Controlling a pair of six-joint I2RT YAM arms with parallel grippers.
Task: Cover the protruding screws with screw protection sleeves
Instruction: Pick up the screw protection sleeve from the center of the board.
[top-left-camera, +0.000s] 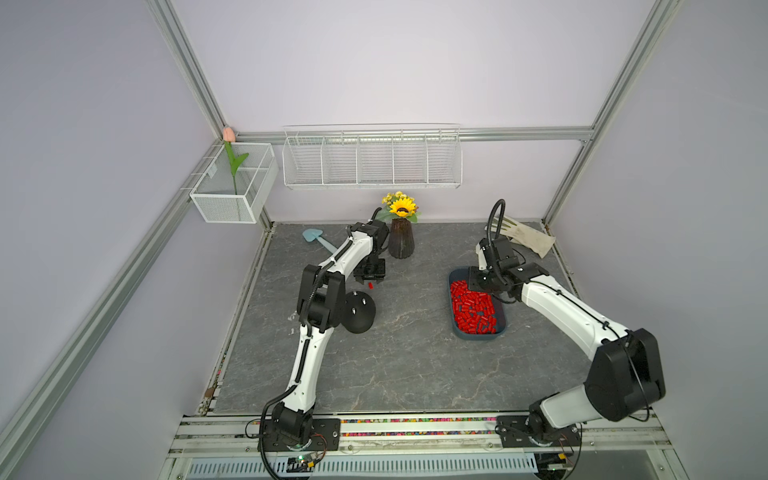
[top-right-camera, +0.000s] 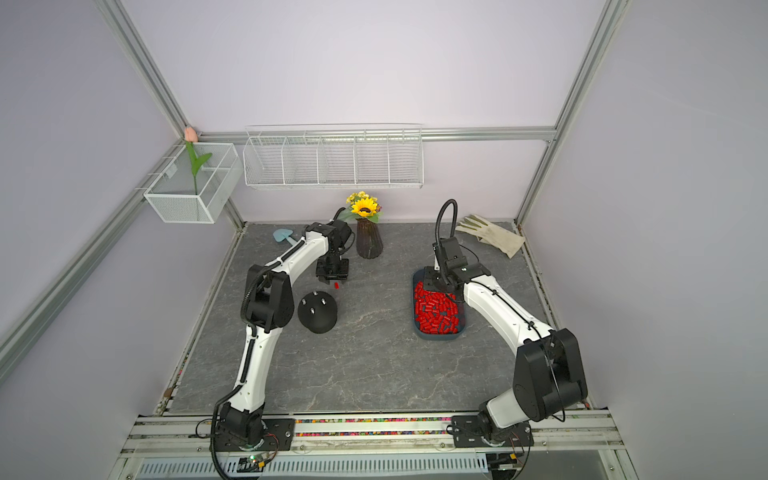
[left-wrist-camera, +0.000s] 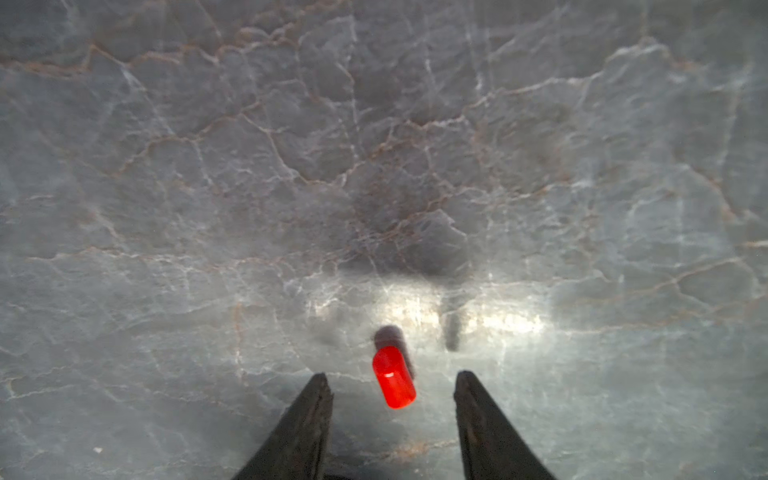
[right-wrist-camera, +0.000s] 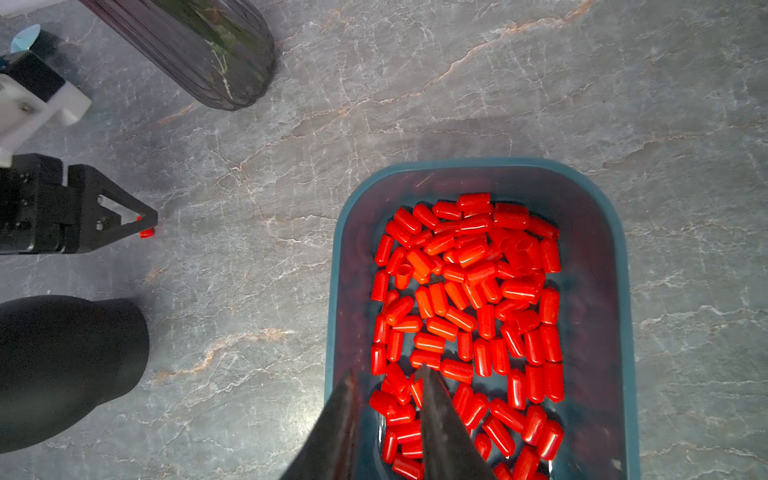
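From where I stand, nothing is capped yet. The black dome (top-left-camera: 361, 320) sits at about 9 o'clock on the tabletop (top-left-camera: 395, 361). The protruding screws (top-right-camera: 323, 300) that I can see on its crown are bare silver, with no red on any of them. I can pick out three clearly, and a fourth may be hidden by the curve.

The left tool (left-wrist-camera: 391, 375) hangs low over the tabletop at roughly 1 o'clock from the dome. Its fingers are spread, and a single red sleeve (left-wrist-camera: 394, 382) sits in the gap between them, touching neither finger. To my eye that sleeve is down on the stone, not carried.

The rest of the screw protection sleeves (right-wrist-camera: 469, 299) lie heaped in the dark blue tray (right-wrist-camera: 623, 291) at 3 o'clock. The right tool (right-wrist-camera: 386, 370) hovers above the tray's far end, at 12 o'clock, with its fingers close together over the pieces. I cannot tell whether it is pinching one.

So I judge the job to be at its very start. The one sleeve set out near the dome has to be gripped and pushed onto a screw, and the other screws follow.
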